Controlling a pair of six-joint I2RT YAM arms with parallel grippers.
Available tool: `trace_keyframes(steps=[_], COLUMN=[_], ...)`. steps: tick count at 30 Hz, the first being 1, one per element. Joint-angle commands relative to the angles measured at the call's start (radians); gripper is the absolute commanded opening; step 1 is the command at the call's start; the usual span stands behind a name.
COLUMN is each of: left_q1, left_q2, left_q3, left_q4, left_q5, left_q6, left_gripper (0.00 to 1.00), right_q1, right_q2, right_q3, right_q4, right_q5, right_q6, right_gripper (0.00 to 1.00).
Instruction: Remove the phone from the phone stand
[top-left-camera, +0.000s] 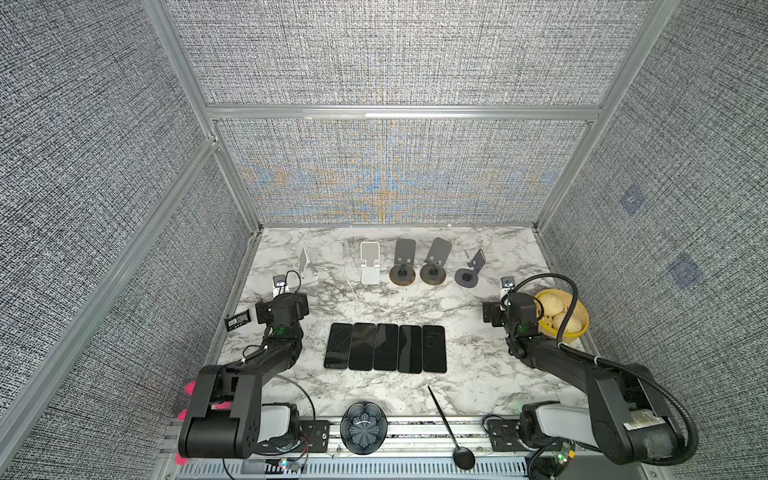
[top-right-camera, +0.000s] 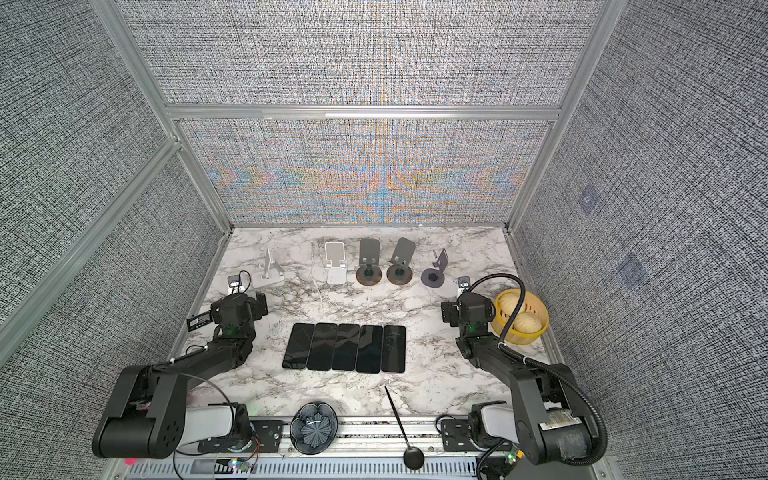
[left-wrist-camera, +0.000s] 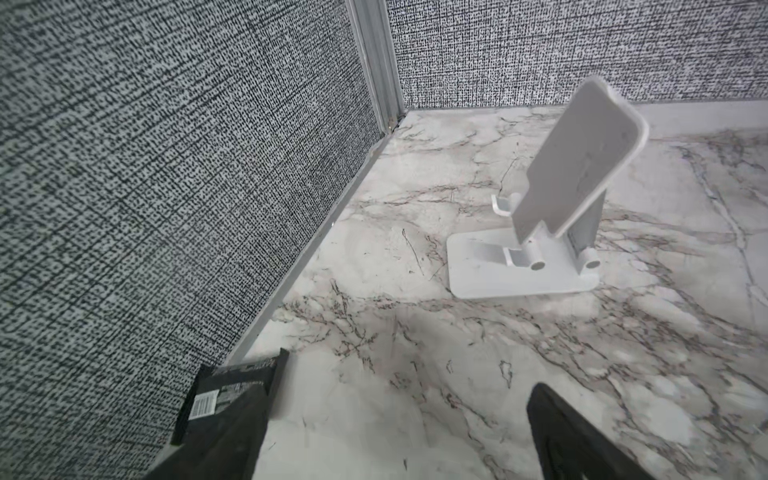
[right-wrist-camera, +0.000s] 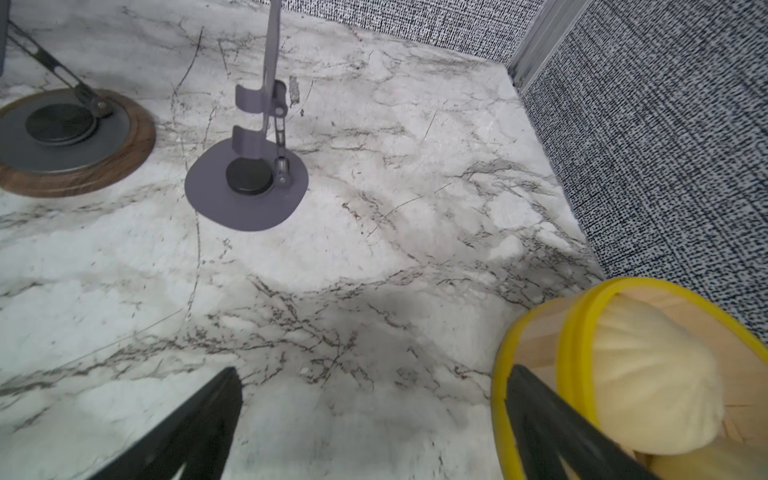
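Note:
Several black phones (top-left-camera: 386, 347) lie flat, side by side, at the table's middle in both top views. A row of phone stands runs along the back: two white (top-left-camera: 306, 266) (top-left-camera: 370, 264), two grey on wooden bases (top-left-camera: 403, 266), one purple (top-left-camera: 471, 270). I see no phone on any stand. My left gripper (top-left-camera: 282, 309) (left-wrist-camera: 395, 399) is open over bare marble, short of the leftmost white stand (left-wrist-camera: 540, 232). My right gripper (top-left-camera: 515, 311) (right-wrist-camera: 374, 374) is open too, short of the purple stand (right-wrist-camera: 249, 183).
A yellow basket (top-left-camera: 579, 309) of buns sits against the right gripper's outer finger. A black labelled pack (top-left-camera: 237, 322) leans at the left wall. A dark ribbed bowl (top-left-camera: 363, 432) and a black spoon (top-left-camera: 451, 428) lie at the front edge. Walls close three sides.

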Motion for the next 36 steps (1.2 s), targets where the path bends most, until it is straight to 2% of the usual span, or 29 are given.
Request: trace_keyframes(steps=[1, 7, 9, 11, 15, 21, 25, 27, 32, 33, 36], left_q1=[0.012, 0.055, 0.067, 0.071, 0.072, 0.072, 0.072, 0.073, 0.072, 0.071, 0.068], left_q2=[0.034, 0.074, 0.070, 0.066, 0.035, 0.023, -0.058, -0.074, 0.032, 0.067, 0.136], left_q3=[0.035, 0.044, 0.074, 0.064, 0.014, 0.002, -0.007, 0.005, 0.035, 0.037, 0.021], left_q4=[0.063, 0.112, 0.036, 0.053, 0.116, 0.128, 0.021, -0.032, 0.059, 0.102, 0.207], left_q5=[0.029, 0.085, 0.112, 0.119, 0.130, 0.176, 0.241, 0.284, 0.379, 0.404, 0.394], left_q6=[0.032, 0.067, 0.042, 0.044, 0.044, 0.067, 0.023, 0.001, -0.029, -0.001, -0.003], left_gripper=[0.98, 0.99, 0.99, 0.99, 0.99, 0.98, 0.98, 0.98, 0.98, 0.98, 0.98], right_q1=[-0.018, -0.028, -0.029, -0.028, -0.029, -0.028, -0.027, -0.026, -0.028, -0.031, -0.042], right_q2=[0.028, 0.043, 0.037, 0.031, 0.052, 0.181, 0.252, 0.249, 0.246, 0.245, 0.243], right_q3=[-0.001, 0.025, 0.018, 0.010, 0.000, -0.004, -0.036, -0.040, -0.038, -0.036, -0.036], right_q4=[0.175, 0.139, 0.146, 0.156, 0.229, 0.364, 0.500, 0.498, 0.486, 0.480, 0.477], right_q5=[-0.008, -0.034, -0.035, -0.051, -0.075, -0.106, -0.106, -0.116, -0.117, -0.119, -0.127], right_q6=[-0.008, -0.007, -0.009, 0.012, 0.049, 0.046, 0.040, 0.038, 0.044, 0.046, 0.059], right_gripper=[0.99, 0.99, 0.99, 0.99, 0.99, 0.99, 0.99, 0.99, 0.99, 0.99, 0.99])
